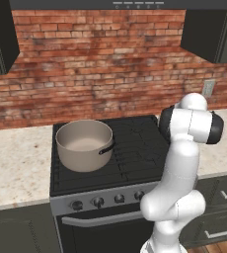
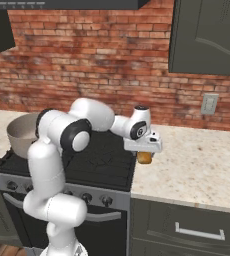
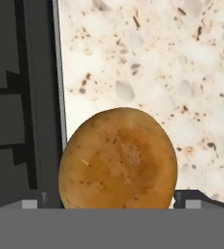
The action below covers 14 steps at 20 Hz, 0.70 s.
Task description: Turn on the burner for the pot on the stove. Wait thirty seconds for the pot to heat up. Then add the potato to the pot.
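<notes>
At the time of inspection the gripper [image 2: 144, 156] hung over the speckled stone counter [image 2: 197, 165], just beside the right edge of the stove [image 2: 102, 165]. The potato [image 2: 145, 157] sat directly beneath the hand. In the hand view the potato [image 3: 118, 159] lay between the two finger tips, one at each side, and the jaws stood about as wide as the potato itself. Whether the fingers pressed on it, or whether it still rested on the counter, I could not tell from where I stood (the contact points fell below the visible edge).

The pot [image 1: 84, 144] stood on the front left burner of the stove [image 1: 135, 148], its dark handle pointing right, and its inside showed bare. It was well apart from the potato, with most of the cooktop between them.

The row of knobs [image 1: 108, 200] along the silver front strip could be seen, but their settings were too small to read, and no flame was apparent under the pot. The burner step could therefore not be confirmed as done.

My judgement: the work had reached the potato stage, at or near the pickup. Lifting it, carrying it leftward across the grates and releasing it into the pot all remained.
</notes>
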Available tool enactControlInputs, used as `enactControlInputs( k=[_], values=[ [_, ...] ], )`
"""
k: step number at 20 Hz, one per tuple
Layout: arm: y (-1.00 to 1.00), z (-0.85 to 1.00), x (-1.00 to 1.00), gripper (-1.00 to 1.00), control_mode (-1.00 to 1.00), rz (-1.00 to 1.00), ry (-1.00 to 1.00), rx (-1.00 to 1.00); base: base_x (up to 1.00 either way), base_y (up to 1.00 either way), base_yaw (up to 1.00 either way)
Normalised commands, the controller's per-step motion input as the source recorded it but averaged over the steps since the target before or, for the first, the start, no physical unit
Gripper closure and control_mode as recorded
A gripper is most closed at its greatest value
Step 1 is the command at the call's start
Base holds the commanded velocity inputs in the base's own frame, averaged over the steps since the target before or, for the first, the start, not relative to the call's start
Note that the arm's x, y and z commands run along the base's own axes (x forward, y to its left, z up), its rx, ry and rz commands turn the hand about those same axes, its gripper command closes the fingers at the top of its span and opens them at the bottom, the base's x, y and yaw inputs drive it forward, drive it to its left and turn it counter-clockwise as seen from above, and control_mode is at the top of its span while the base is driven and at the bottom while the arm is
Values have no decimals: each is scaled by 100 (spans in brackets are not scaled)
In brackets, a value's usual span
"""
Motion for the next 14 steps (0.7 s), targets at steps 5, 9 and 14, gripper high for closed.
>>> enactControlInputs(
  k=[5, 9, 14],
  values=[
    [-21, -45, 9, 100, -100, 0, 12, 0, 0, 0, 0],
    [-18, -53, 0, 100, -100, 0, 9, 0, 0, 0, 0],
    [-20, -48, -9, 100, -100, 0, 4, 2, 0, 0, 0]
  ],
)
